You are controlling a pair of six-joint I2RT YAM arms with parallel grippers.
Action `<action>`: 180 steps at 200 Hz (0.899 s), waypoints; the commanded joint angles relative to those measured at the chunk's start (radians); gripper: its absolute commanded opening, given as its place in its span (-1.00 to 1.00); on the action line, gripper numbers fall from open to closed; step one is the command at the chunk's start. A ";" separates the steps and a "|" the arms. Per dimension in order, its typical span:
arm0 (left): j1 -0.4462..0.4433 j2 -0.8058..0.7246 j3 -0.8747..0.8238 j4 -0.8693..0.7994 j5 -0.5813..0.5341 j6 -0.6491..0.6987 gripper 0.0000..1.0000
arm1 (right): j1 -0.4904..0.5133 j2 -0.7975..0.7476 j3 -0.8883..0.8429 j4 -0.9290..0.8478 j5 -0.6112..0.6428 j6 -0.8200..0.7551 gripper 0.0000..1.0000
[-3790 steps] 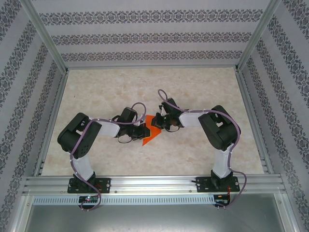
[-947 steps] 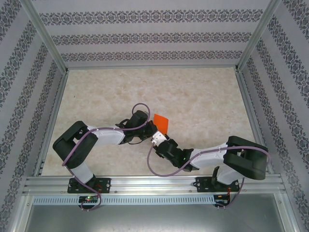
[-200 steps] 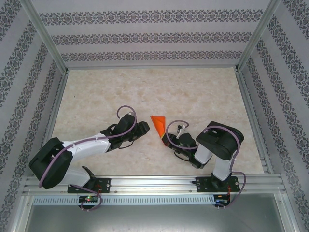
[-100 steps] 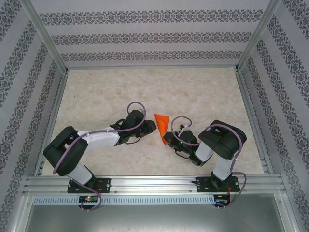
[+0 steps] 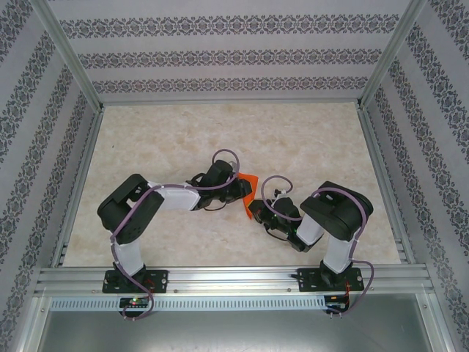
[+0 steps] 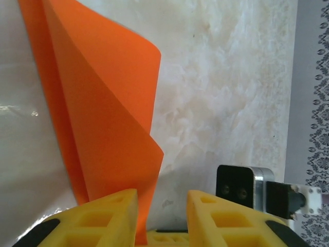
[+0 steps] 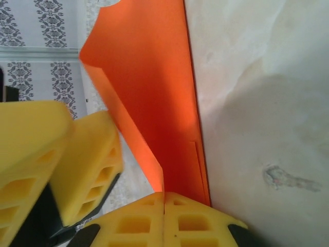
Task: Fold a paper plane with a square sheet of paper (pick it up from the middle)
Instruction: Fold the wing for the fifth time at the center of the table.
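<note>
orange sheet (image 5: 250, 183): folded, standing up over the table (image 5: 308, 147) between both arms | right gripper (image 7: 163, 200): we see it pinched tight on the sheet's end | left gripper (image 6: 162, 206): part open, astride an edge | handling: we judge it light, floppy, easily creased; grip beside folds

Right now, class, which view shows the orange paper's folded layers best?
The left wrist view: the orange paper spreads large, its overlapping layers and curled edge plain. The right wrist view shows a creased strip pinched in the shut right gripper. The top view gives a small orange patch.
</note>
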 commanded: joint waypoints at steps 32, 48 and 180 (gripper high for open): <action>0.013 0.041 0.033 0.054 0.036 0.031 -0.38 | 0.013 -0.054 0.026 -0.320 -0.053 -0.053 -0.68; 0.013 0.051 0.037 0.050 0.044 0.034 -0.39 | 0.013 -0.113 0.045 -0.427 -0.046 -0.082 -0.64; 0.013 -0.001 0.034 0.065 0.058 0.039 -0.28 | -0.012 -0.279 0.070 -0.671 -0.067 -0.170 -1.00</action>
